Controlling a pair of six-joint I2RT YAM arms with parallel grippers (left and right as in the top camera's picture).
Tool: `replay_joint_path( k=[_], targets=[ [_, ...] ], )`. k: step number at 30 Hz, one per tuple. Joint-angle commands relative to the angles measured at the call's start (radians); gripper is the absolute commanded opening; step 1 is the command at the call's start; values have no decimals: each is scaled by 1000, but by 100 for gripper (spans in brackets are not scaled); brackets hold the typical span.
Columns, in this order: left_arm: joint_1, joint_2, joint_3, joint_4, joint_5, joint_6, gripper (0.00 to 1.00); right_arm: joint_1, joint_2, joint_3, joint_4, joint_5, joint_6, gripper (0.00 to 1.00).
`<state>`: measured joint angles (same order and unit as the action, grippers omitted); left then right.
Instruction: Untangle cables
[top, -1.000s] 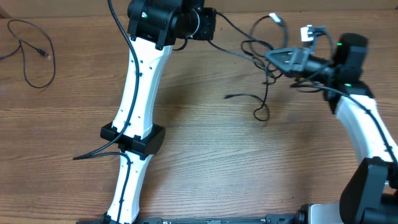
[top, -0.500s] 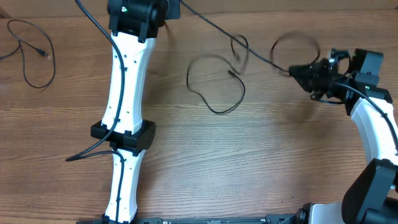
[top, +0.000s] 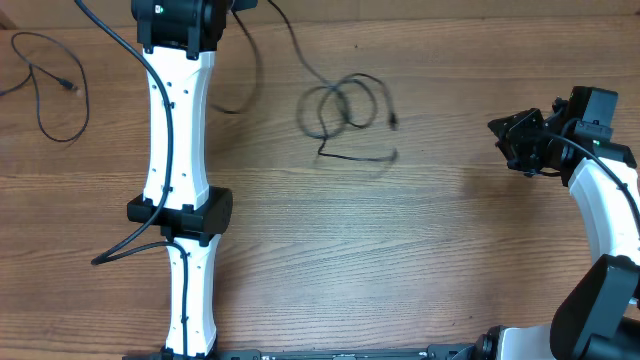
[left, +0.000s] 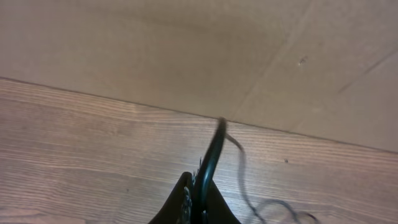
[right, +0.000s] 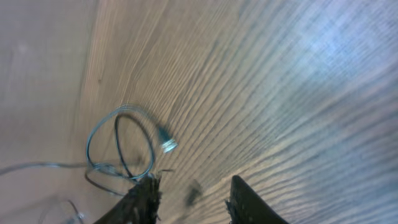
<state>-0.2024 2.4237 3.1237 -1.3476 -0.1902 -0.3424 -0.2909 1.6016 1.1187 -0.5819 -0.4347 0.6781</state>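
L fingers (left: 184, 204) clenched on cable loops (top: 338, 100), now dragged further left, mid-desk (top: 400, 250). R fingers (right: 147, 200) released, empty, well apart. Lone cable (top: 38, 100) far left, unmoved.

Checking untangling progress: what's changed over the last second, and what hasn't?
The left gripper, shut on a cable, swung left, dragging the looped cables leftward across the table. The right gripper let them go and backed away right, open. The separate cable at far left stayed put.
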Motion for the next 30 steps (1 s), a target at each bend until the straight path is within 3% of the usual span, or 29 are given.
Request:
replay_joint_path(
  k=[1, 4, 6, 11, 14, 21, 24, 30],
  targets=[
    [-13, -37, 18, -2, 86, -20, 4, 13, -22, 0, 0, 5, -6, 48],
    [-13, -37, 18, -2, 113, -20, 4, 89, -22, 0, 9, -13, -68, 57],
    [-13, -37, 18, -6, 128, -20, 4, 190, -22, 0, 52, -11, -173, 73],
    [-11, -37, 18, -30, 85, -18, 4, 371, -21, 0, 232, -2, -294, 83],
    [-9, -37, 18, -32, 49, -31, 4, 500, -4, 0, 363, 122, -415, 82],
    [2, -37, 18, -43, 48, -33, 4, 657, 94, 0, 480, 191, -412, 79],
    [13, -37, 18, -43, 40, -63, 4, 711, 164, 0, 497, 191, -273, 73],
    [21, -37, 18, -63, 32, -85, 4, 776, 235, 0, 576, 198, -175, 71]
  ],
)
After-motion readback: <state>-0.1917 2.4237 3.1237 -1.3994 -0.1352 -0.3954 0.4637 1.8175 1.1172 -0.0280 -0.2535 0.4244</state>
